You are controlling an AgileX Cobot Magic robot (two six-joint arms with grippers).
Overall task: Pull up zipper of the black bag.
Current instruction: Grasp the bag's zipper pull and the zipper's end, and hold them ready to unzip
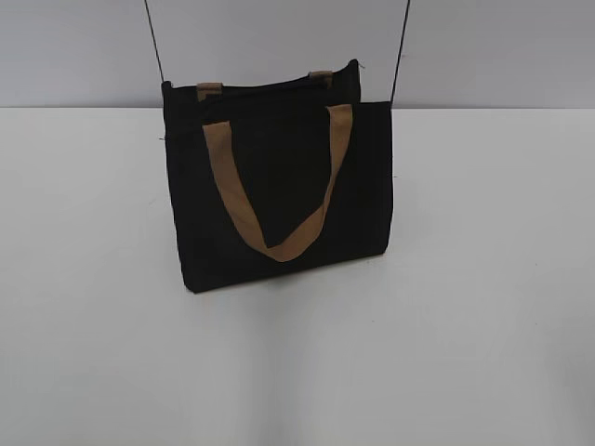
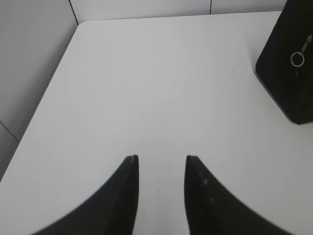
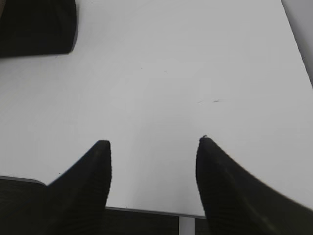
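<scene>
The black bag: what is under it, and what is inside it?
The black bag stands upright on the white table. Its inside cannot be seen: the black fabric and the tan handle in front cover it.

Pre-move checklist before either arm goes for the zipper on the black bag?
1. Black bag upright on the table: ok.
2. Left gripper open and holding nothing: ok.
3. Right gripper open and holding nothing: ok.
4. Zipper pull located: a silver ring shows on the bag's end face in the left wrist view; whether it is the pull tab, cannot tell.
5. Grippers near the bag: not ok, both sit over bare table, bag only at frame edges.
6. Tan handle clear of the top edge: ok, it hangs down the front face.
</scene>
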